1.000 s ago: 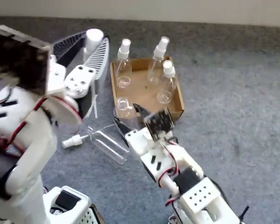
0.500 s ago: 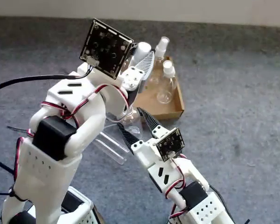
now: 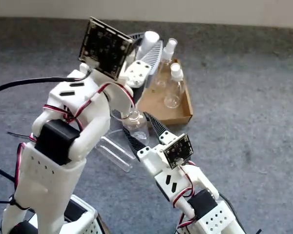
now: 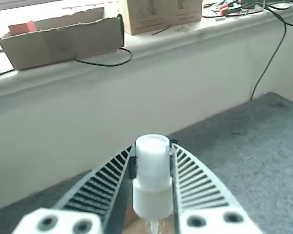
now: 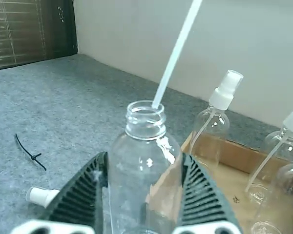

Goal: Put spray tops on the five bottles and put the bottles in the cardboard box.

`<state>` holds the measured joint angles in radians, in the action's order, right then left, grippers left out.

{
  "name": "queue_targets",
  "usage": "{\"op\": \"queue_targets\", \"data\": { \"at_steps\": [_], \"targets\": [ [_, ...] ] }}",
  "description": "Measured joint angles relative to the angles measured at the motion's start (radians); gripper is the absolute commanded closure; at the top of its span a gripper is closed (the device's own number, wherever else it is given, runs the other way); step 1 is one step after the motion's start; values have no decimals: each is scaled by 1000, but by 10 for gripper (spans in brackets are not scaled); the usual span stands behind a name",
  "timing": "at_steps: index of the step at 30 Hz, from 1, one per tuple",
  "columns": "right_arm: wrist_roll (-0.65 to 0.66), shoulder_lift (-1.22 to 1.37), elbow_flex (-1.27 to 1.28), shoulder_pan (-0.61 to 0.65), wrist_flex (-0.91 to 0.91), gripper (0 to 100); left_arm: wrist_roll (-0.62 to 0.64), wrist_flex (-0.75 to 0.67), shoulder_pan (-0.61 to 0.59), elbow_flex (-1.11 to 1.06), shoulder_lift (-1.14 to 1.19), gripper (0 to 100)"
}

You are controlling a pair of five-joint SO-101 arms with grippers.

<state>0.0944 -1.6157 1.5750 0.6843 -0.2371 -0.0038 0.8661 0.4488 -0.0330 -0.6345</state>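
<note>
My left gripper [image 3: 146, 45] [image 4: 152, 148] is shut on a white spray top [image 3: 151, 37] [image 4: 152, 180], held above the box's near-left corner. Its thin dip tube [image 5: 178, 46] slants down into the open neck of a clear bottle [image 5: 144, 165] [image 3: 135, 123]. My right gripper [image 3: 136, 126] [image 5: 144, 163] is shut on that upright bottle, just in front of the cardboard box [image 3: 156, 100] [image 5: 234, 156]. Capped bottles [image 3: 175, 83] [image 5: 217, 122] stand in the box. Another clear bottle [image 3: 113, 152] lies on the carpet beside the right gripper.
A loose spray top [image 5: 41, 195] and a black cable tie [image 5: 29, 153] lie on the grey carpet. The left arm's wrist board [image 3: 106, 48] hangs over the box's left side. Open carpet lies to the right of the box.
The left arm swung over from the left with the spray top and brought its tube to the bottle's neck. The right gripper kept the bottle in front of the box.
</note>
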Motion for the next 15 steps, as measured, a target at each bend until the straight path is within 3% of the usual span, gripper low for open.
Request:
{"op": "queue_targets", "data": {
  "at_steps": [15],
  "targets": [
    [0,0,0,0,0,994,0,-3,-32,-195,-6,996]
  ]
}}
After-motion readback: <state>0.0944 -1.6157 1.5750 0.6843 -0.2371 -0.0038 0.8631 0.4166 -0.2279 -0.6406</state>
